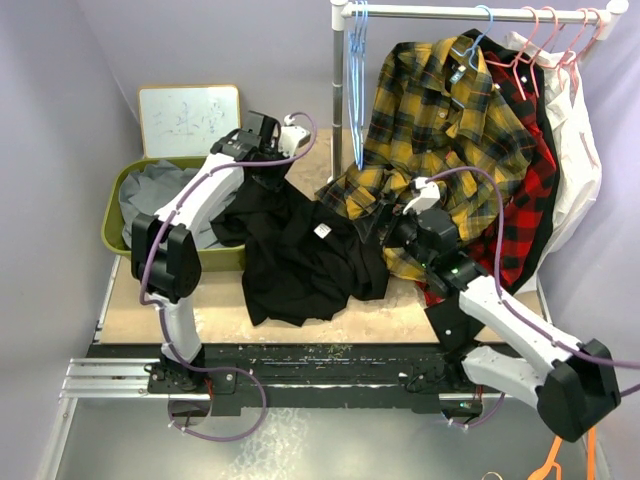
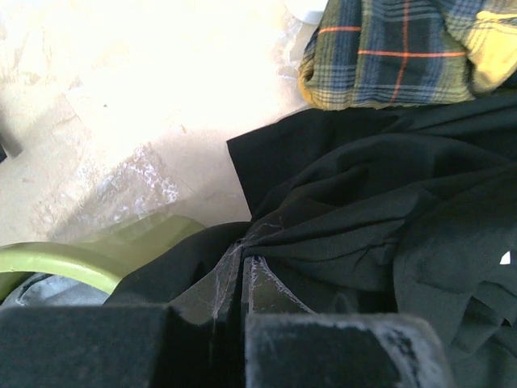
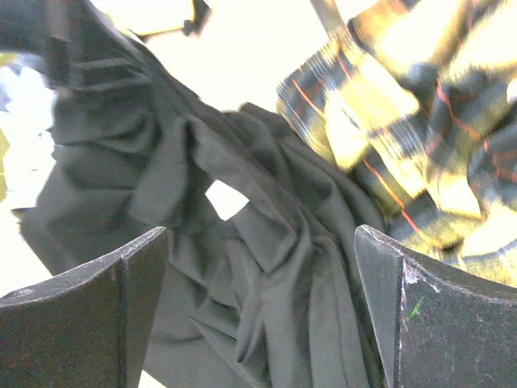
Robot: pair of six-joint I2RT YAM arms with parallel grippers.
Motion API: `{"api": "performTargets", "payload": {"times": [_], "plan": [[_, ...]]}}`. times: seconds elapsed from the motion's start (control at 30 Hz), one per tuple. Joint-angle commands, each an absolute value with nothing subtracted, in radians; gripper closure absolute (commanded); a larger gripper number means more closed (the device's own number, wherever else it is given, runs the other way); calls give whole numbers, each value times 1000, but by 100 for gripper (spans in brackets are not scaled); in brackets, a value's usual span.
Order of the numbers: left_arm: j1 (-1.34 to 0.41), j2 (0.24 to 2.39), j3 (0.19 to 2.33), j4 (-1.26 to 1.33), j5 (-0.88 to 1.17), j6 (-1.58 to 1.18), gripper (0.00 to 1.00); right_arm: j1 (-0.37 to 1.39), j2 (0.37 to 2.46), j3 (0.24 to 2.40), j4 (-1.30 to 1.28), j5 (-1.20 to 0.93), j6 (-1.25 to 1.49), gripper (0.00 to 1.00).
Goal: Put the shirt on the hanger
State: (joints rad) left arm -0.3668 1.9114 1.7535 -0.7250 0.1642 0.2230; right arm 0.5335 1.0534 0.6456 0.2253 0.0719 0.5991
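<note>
Bench [image 1: 130, 312] takes up most of the top view. A clothes rack [image 1: 480, 12] stands at the far right, a green bin [image 1: 108, 225] with a grey garment [image 1: 150, 195] at the far left.

The shirt [image 1: 300, 255] is a crumpled black heap flat on the bench centre, its left edge draped over the bin rim and its right edge butting the hem of the yellow plaid shirt [image 1: 440, 120] that hangs from the rack.

The hanger [image 1: 357, 90] is light blue, hangs edge-on at the left end of the rack rail, hook up, well apart from the shirt, nothing on it.

Left hand [image 2: 242, 279]: tips together, clamped on a fold of the shirt at its far-left edge by the bin, creases radiating from the pinch. Right hand [image 3: 258, 323]: fingers [image 3: 121, 307] wide apart, nothing between them, poised over the shirt's right side next to the plaid hem.

Progress, my read: early. Shirt gripped on one side only and not spread, hanger not taken off the rail. Still to do: open the shirt up, fetch the hanger, feed it into the shoulders.

Orientation: the heap's long axis runs roughly far to near, leaning from far-left to near-right. A white label [image 1: 323, 231] shows mid-heap, probably the neck. Cannot tell which way the collar faces, and the sleeves are not distinguishable.
</note>
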Motion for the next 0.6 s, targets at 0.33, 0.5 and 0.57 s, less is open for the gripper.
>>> {"api": "performTargets", "payload": {"times": [0.33, 0.5, 0.57], "plan": [[-362, 1919, 1929, -853, 136, 181, 24, 521, 969, 1163, 86, 37, 257, 25], [-362, 1788, 1873, -853, 180, 198, 4, 494, 1149, 1406, 4, 130, 232, 47], [-363, 1689, 1796, -815, 221, 218, 2, 468, 1232, 1511, -24, 131, 238, 54]]}}
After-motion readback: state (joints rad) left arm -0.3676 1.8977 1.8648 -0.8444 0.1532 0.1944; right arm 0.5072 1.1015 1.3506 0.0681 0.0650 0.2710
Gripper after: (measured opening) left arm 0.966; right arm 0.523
